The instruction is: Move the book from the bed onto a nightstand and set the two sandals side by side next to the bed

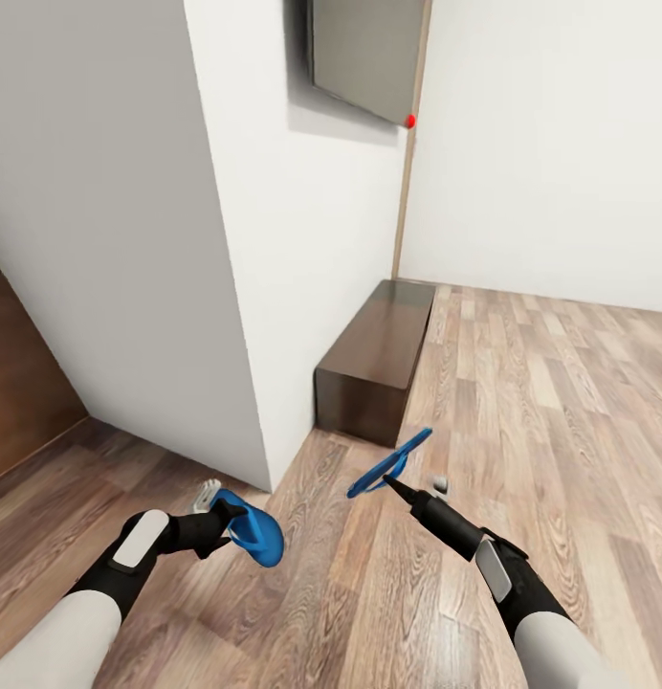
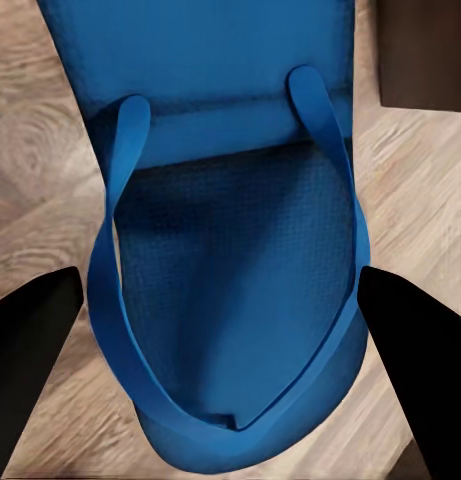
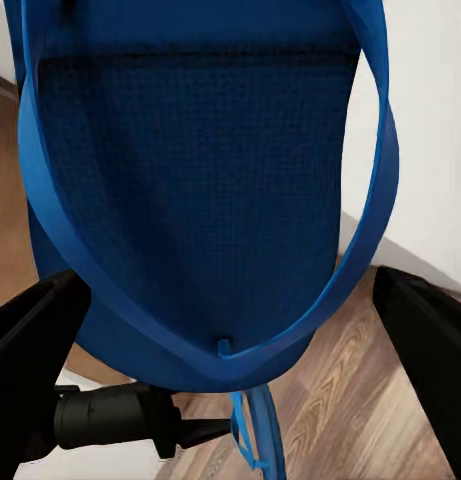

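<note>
A: What is the left gripper (image 1: 219,517) doing?
B: It is clamped on a blue sandal (image 1: 253,527), held above the wood floor (image 1: 541,402); the sole's long axis runs near-right from the fingers.

A: And the right gripper (image 1: 400,481)?
B: It grips the other sandal (image 1: 390,462) edge-on, its long axis slanting up toward the far right, above the floor.

A: Beyond them?
B: A white wall corner (image 1: 245,287), with a low dark brown cabinet (image 1: 377,356) just right of it.
</note>
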